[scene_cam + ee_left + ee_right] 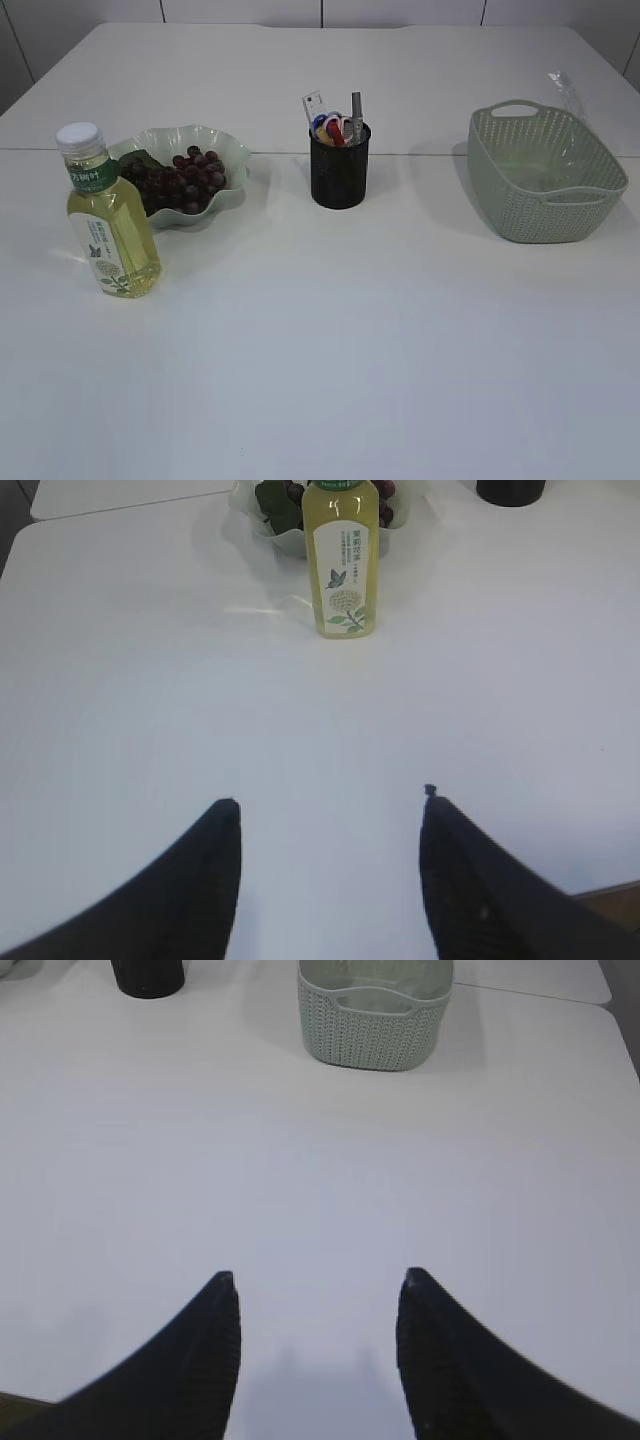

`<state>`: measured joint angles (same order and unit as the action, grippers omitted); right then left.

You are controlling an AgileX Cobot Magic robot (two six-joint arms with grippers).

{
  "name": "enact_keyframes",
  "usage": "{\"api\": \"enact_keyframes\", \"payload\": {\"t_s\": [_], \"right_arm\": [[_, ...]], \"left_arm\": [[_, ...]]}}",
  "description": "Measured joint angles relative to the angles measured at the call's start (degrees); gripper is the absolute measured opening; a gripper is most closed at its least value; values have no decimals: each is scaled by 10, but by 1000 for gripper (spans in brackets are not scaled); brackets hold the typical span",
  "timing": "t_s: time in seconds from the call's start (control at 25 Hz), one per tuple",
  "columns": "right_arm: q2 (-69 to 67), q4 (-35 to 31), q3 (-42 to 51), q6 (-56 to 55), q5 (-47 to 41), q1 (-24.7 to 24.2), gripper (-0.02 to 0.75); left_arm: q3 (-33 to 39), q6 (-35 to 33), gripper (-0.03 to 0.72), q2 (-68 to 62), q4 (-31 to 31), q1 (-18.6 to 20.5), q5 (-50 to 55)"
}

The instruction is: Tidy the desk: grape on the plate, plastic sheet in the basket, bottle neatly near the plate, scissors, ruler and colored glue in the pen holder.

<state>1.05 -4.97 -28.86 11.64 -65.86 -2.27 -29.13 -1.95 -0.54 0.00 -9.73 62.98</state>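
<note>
Bottle (110, 222) beside plate (232, 160) (upright)

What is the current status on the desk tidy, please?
Left pincer and right pincer open, empty. Grapes on plate, bottle beside it, pen holder filled. Plastic sheet in basket unconfirmed. Nothing obstructing.

Front tabletop (350, 380) bare; bottle (108, 215), pen holder (340, 165), basket (545, 175) block rear.

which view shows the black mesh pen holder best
The exterior view: the black mesh pen holder stands whole at mid-table, with scissors and a ruler sticking out. The left wrist view shows only its base at the top edge; the right wrist view shows only its lower part.
</note>
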Motion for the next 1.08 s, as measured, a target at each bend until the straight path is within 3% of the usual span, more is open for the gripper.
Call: {"api": "enact_keyframes", "payload": {"t_s": [1.08], "right_arm": [[0, 0, 0, 0, 0, 3, 386]], "left_arm": [[0, 0, 417, 0, 0, 0, 0]]}}
